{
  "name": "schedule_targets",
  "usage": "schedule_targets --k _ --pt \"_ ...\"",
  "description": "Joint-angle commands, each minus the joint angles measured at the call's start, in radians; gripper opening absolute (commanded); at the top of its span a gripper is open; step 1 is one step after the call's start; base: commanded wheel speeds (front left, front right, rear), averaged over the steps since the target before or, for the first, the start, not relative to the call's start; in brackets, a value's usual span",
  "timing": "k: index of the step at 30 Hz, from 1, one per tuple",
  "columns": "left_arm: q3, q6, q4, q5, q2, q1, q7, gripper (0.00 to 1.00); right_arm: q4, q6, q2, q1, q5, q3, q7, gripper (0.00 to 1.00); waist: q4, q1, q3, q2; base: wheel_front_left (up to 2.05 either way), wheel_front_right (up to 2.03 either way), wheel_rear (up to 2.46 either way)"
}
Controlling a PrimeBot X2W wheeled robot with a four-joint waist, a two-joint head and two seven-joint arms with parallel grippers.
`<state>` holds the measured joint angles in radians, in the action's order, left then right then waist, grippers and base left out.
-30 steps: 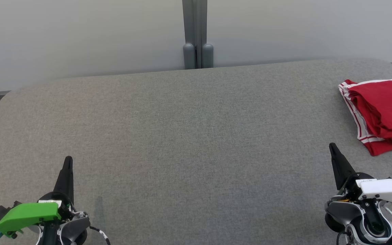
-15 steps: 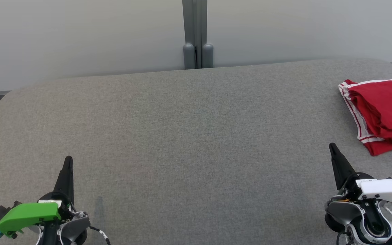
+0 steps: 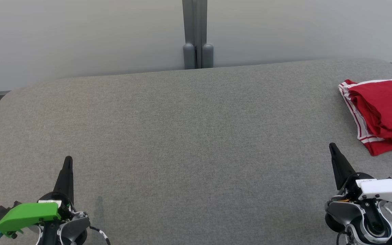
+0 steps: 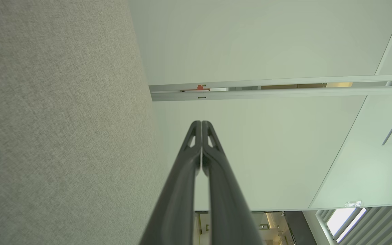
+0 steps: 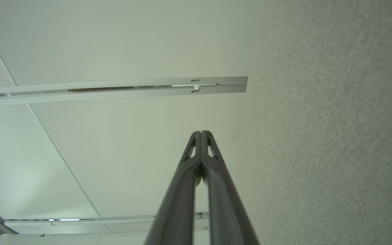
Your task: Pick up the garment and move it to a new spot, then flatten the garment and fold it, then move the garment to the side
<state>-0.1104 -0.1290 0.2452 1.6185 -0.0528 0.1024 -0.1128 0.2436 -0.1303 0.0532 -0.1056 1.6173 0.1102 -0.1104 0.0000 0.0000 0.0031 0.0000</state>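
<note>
A red garment [image 3: 383,114] with white stripes along its edge lies folded at the right edge of the grey fabric table [image 3: 189,129]; part of it runs past the head view's right side. My right gripper [image 3: 332,145] is shut and empty at the lower right, a short way in front and to the left of the garment, not touching it. At the lower left my left gripper [image 3: 68,159] is shut and empty too. In the left wrist view the left gripper [image 4: 201,122] has its fingers pressed together, and so does the right gripper [image 5: 201,132] in the right wrist view.
A pale wall with a grey vertical post [image 3: 197,34] stands behind the table's far edge. The table's rounded corners show at the far left and far right. Wide grey cloth stretches between the two grippers.
</note>
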Motion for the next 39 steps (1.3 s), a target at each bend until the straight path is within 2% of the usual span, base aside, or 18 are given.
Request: schedule_targets --k 1,39 --pt "-0.004 -0.005 0.001 -0.006 -0.001 0.015 -0.001 0.0 0.002 -0.001 0.001 -0.008 -0.003 0.002 -0.004 0.0 0.0 0.0 0.0 0.0 0.0 0.0 0.0" --pt "-0.005 -0.005 0.001 -0.008 0.001 0.015 -0.003 0.0 0.003 -0.001 -0.001 -0.008 -0.006 0.004 -0.005 0.0 0.0 0.0 0.0 0.0 0.0 0.0 0.0"
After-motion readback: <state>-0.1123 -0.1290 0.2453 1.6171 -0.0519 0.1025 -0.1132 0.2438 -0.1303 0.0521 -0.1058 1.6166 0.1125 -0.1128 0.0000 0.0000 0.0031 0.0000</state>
